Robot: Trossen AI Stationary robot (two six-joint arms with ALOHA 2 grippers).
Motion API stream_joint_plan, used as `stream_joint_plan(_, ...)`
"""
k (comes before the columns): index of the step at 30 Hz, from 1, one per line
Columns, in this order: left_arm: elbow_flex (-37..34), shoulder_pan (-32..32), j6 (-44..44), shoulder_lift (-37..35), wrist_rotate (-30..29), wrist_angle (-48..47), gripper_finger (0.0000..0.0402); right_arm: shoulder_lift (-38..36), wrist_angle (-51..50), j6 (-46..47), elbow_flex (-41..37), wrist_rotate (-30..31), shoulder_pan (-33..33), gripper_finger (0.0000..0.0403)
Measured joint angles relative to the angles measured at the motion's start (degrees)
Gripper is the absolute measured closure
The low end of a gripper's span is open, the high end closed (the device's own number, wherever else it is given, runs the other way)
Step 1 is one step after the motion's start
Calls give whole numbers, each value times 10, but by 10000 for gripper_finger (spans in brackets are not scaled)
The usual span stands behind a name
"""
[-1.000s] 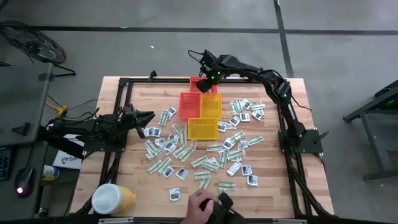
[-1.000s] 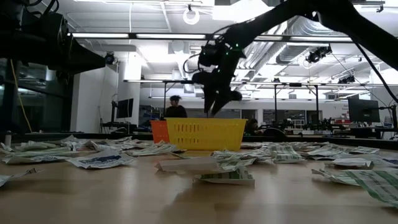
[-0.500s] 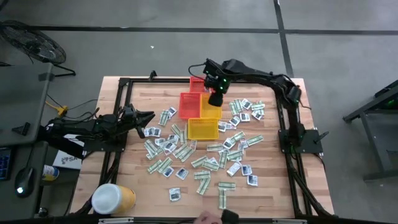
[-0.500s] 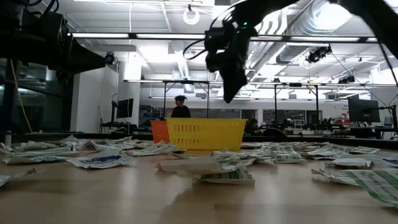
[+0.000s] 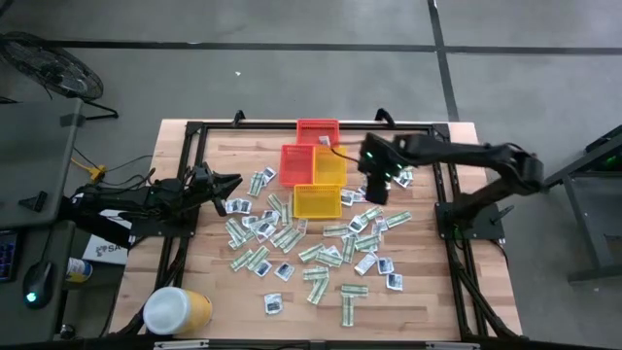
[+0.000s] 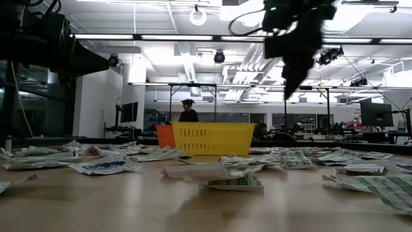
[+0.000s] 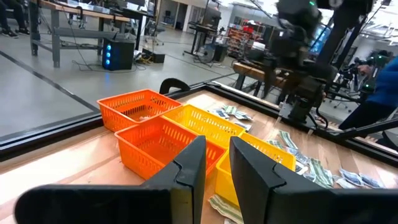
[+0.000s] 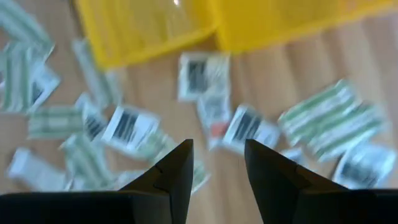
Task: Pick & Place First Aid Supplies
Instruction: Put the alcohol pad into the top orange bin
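I have the right gripper (image 5: 374, 192) hanging above the table just right of the yellow baskets (image 5: 318, 201), its fingers (image 8: 175, 171) spread with a clear gap and nothing between them. From its own camera I look down on a loose patch of first aid supplies (image 5: 330, 255): white square packets with dark marks and pale green-and-white strips lying flat on the wood, several overlapping. The whole scatter runs across the middle and near part of the table (image 5: 428, 301), from the left arm's side over to the right. The red basket (image 5: 317, 130) sits at the far edge, the orange basket (image 5: 297, 163) in front of it.

The left gripper (image 5: 231, 182) waits raised at the left edge of the scatter, fingers nearly together with a narrow slit between them, holding nothing that I can see.

My worry is the pick itself. These packets are thin and flat, so I judge the fingertips could skate over one, or push it along the wood instead of lifting it. Where they overlap I could pinch two at once, or drag a neighbour out of place. Coming down this close to the yellow baskets, a finger could also catch a rim and shove the basket. The wrist picture is smeared, so I cannot settle on one packet as the target yet; committing to a descent now risks closing on bare wood
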Motion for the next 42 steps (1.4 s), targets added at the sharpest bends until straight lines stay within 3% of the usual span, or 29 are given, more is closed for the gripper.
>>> stream_joint_plan(8, 0, 0, 0, 0, 0, 0, 328, -104, 2, 190, -128, -47, 100, 265)
stream_joint_plan(19, 0, 0, 0, 0, 0, 0, 328, -117, 87, 434, -254, -105, 221, 265)
stream_joint_plan(26, 0, 0, 0, 0, 0, 0, 328, -117, 158, 500, -289, -110, 263, 265)
stream_joint_plan(42, 0, 0, 0, 0, 0, 0, 328, -108, 172, 534, -292, -108, 290, 265)
